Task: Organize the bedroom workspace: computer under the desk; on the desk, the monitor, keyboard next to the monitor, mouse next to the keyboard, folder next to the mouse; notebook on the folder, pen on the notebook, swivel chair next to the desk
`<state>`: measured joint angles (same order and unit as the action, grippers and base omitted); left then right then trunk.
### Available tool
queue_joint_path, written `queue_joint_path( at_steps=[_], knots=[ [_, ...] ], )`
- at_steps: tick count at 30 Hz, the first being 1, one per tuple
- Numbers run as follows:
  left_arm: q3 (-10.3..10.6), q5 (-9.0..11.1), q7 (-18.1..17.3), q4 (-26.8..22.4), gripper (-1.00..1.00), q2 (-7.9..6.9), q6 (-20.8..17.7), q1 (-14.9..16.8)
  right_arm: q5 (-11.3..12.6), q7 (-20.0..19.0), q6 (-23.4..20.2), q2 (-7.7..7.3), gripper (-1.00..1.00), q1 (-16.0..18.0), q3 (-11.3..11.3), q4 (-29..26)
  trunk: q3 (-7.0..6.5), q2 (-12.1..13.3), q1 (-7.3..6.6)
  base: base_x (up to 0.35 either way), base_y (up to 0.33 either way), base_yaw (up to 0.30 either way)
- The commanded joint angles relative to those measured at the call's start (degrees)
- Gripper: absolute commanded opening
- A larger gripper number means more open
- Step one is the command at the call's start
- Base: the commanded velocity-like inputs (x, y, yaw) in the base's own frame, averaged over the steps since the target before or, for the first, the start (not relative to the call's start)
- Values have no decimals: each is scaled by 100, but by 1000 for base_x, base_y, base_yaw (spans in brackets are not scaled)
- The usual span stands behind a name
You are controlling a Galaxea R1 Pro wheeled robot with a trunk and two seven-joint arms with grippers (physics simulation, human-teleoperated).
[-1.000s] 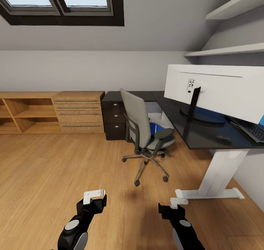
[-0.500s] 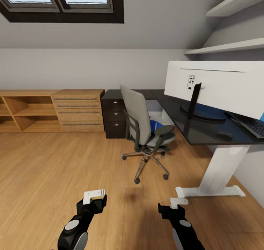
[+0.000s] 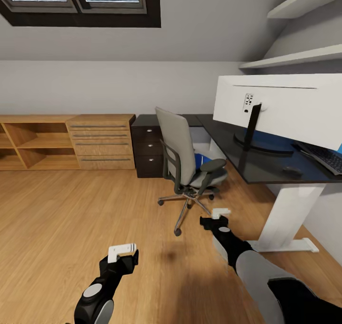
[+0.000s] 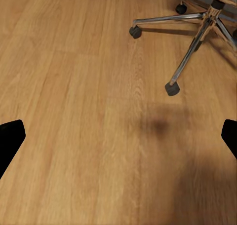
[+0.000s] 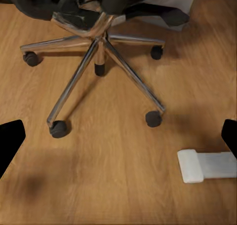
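The swivel chair (image 3: 183,155) stands beside the desk (image 3: 223,146), its grey back towards me, with the blue folder (image 3: 199,162) on its seat. On the desk, the monitor (image 3: 280,108) shows its white back. The keyboard (image 3: 328,158) and the mouse (image 3: 292,171) lie past it. My right gripper (image 3: 216,217) is open, low over the floor just in front of the chair's chrome base (image 5: 98,47). Further back, my left gripper (image 3: 122,253) hangs open over bare floor, the chair base (image 4: 197,42) ahead of it. The computer, notebook and pen are out of view.
Light wooden shelving with drawers (image 3: 66,143) runs along the back wall, with a dark drawer cabinet (image 3: 148,148) beside it. The desk's white foot (image 3: 285,243) (image 5: 205,166) lies on the floor right of my right arm. Wall shelves (image 3: 294,58) hang above the desk. Open wood floor spreads to the left.
My right arm has reached forward from near the front edge to the chair's base. The left arm has stayed put. The view has shifted slightly.
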<state>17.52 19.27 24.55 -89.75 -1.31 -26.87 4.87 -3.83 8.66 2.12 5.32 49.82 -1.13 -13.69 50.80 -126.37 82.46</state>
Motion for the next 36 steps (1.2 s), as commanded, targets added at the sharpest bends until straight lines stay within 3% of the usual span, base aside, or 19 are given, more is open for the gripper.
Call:
queue_joint_path(
  at_steps=[1,6,9,11,13,16,19,30,36],
  knots=[
    [15,59,59,-18,100,-8,-14,5,-36,91,322,-35,100,317,-2,403,7,-2,-1,0,0,0],
    [15,59,50,-32,100,-21,-25,1,-27,203,818,-169,100,774,13,938,7,-2,-1,0,0,0],
    [15,59,46,-33,100,-52,-24,-2,-28,219,869,-228,100,816,11,985,7,-2,-1,0,0,0],
    [15,59,43,-33,100,-117,-21,-3,4,228,896,-420,100,835,37,1006,7,-2,-1,14,-15,0],
    [15,59,42,-33,100,-148,-21,-6,46,230,905,-486,100,838,63,1010,7,-2,-1,72,-38,0],
    [15,59,42,-38,100,-191,-20,-44,236,231,922,-570,100,842,163,1020,7,-2,-1,183,-47,0],
    [15,61,41,-41,100,-209,-15,-69,380,232,936,-602,100,841,214,1031,7,-2,-1,277,-16,0],
    [15,65,41,-162,100,-212,-19,-83,426,232,939,-599,100,844,227,1035,7,-2,-1,122,-1,0],
    [15,68,50,-237,100,-197,-20,-83,430,232,939,-578,100,845,227,1033,114,-243,131,4,0,0]
  ],
)
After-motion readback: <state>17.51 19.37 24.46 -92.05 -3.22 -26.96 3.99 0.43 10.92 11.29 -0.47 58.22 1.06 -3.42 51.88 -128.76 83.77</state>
